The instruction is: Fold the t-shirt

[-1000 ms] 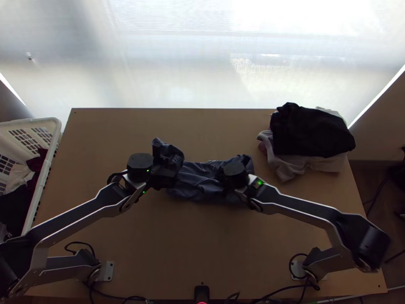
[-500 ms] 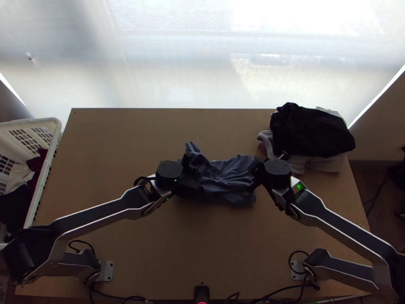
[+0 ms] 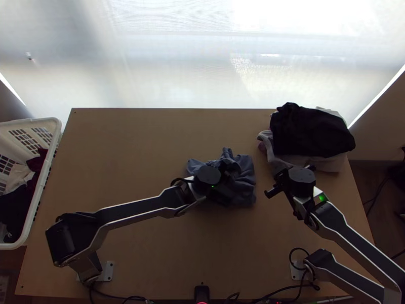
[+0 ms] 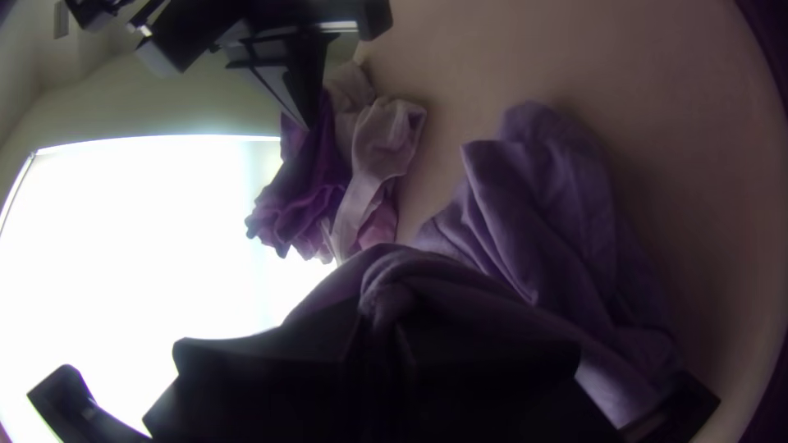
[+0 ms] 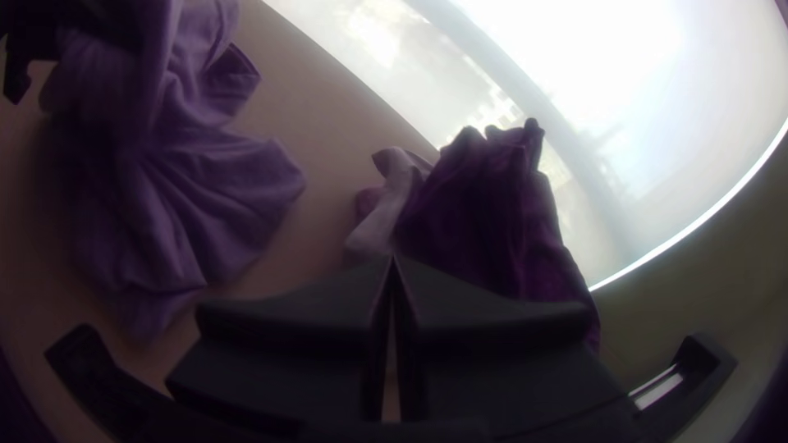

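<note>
one t-shirt [image 3: 247, 175] noted bunched on the table [image 3: 121, 142], top view | left wrist view: left gripper [image 4: 377, 324] pinching its cloth | right wrist view: right gripper [image 5: 392, 258] pressed together, empty | advise, from where i stand: lower slowly, spread creases

Two arms are counted, the left arm [image 3: 136, 204] and the right arm [image 3: 354, 238], and two grippers, the left gripper [image 3: 227, 177] and the right gripper [image 3: 282, 179]. One table [image 3: 126, 142], one t-shirt [image 3: 247, 175], one basket [image 3: 49, 157] and one pile [image 3: 309, 131] are seen. At least two garments are stacked in the pile; several are held in the basket, their exact number being unclear.
</note>
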Available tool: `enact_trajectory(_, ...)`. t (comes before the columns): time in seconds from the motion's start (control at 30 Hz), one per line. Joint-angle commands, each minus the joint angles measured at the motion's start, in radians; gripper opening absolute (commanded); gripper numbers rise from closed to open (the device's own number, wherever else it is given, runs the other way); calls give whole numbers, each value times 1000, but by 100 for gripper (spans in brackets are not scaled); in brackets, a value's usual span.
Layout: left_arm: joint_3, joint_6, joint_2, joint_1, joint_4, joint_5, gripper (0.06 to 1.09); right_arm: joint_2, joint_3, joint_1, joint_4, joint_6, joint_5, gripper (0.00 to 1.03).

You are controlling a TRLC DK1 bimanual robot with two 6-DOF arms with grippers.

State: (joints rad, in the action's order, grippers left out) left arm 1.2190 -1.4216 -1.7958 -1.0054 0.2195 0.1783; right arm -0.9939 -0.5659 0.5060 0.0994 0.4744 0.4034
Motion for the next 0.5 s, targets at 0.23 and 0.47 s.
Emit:
enact_trajectory(0.23, 123, 38, -214, -104, 26, 1, 23, 66, 23, -139, 31, -23, 0, 3)
enact_trajectory(0.47, 134, 49, -310, -133, 89, 24, 62, 75, 17, -167, 39, -33, 0, 3)
